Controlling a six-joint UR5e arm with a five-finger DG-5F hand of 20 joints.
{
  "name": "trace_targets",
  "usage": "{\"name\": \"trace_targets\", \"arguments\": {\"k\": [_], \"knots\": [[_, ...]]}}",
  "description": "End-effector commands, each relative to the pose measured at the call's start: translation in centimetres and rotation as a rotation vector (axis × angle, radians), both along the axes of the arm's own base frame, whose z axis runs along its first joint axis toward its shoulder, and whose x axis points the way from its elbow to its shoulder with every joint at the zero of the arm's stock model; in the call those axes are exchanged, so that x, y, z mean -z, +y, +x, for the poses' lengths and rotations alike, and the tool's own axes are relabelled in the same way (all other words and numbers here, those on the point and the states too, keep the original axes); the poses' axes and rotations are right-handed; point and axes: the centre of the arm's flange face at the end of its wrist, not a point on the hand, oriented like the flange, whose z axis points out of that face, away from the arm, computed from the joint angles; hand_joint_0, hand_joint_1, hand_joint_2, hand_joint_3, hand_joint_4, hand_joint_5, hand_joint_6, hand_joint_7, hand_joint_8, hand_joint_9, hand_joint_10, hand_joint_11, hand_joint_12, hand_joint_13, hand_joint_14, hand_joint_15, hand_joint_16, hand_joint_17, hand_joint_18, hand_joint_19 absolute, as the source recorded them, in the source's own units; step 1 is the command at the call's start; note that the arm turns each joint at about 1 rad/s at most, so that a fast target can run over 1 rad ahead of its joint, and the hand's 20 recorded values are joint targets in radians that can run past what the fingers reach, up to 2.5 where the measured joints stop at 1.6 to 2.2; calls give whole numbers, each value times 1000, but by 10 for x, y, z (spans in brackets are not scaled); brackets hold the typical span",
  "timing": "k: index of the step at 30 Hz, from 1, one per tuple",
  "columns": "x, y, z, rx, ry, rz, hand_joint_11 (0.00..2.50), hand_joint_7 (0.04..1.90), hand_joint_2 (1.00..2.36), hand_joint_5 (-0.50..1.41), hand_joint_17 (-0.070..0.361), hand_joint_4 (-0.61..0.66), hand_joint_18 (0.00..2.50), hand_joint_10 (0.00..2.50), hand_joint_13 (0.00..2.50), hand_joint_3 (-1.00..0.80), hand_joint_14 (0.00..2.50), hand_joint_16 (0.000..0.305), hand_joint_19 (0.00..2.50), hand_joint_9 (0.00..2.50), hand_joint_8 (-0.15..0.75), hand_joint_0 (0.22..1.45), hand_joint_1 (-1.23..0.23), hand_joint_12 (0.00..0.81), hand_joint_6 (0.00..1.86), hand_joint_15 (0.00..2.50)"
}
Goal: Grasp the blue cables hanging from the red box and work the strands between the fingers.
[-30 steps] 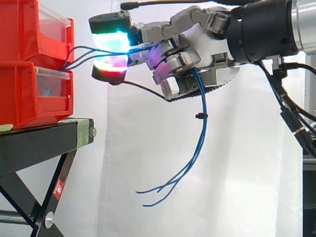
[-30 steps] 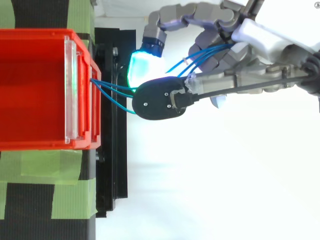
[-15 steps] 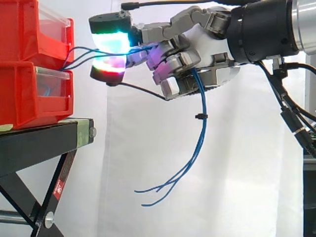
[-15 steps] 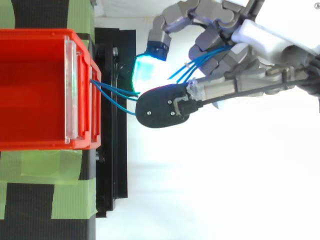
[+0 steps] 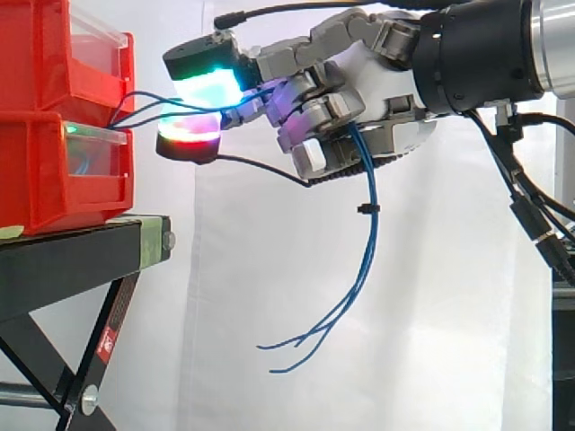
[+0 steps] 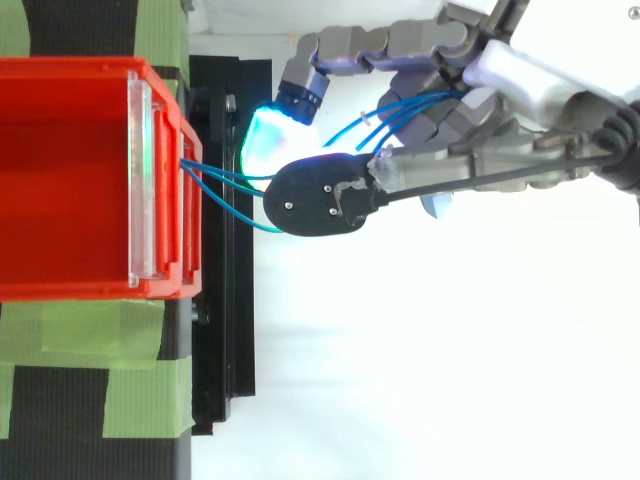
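Side view: at the left edge the red box (image 5: 54, 54) sits stacked on a lower bin (image 5: 54, 171), both on a black stand (image 5: 81, 260). Each has a clear front panel. Something bluish shows behind the lower panel, too dim to identify. In the top view the red box's (image 6: 70, 68) inside shows plain red, and green tape (image 6: 60, 340) lies below it.

The blue cables (image 5: 364, 242) leave the box at the seam between the two bins and run right, level, to the hand (image 5: 377, 90). Two glowing fingers (image 5: 205, 72) pinch the strands between their pads, one above and one below. Where the strands pass the curled fingers near the palm is hidden. Right of that they drop below the hand, gathered by a small black tie (image 5: 364, 209). Their loose ends splay in the air before the white curtain (image 5: 431, 314).
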Motion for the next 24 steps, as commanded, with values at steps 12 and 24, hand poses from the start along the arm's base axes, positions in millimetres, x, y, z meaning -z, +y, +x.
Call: {"name": "trace_targets", "arguments": {"k": [12,24], "knots": [[-1,-1,0,6,-5,6,2500,1080,1013,42,174,29,2458,2500,1855,-661,2500,232,721,1727,499,1123,-880,588,1135,1564],[0,0,0,7,-29,55,2500,970,1339,552,174,317,2458,2500,1855,-224,2500,232,721,1727,499,915,-638,588,18,1564]]}}
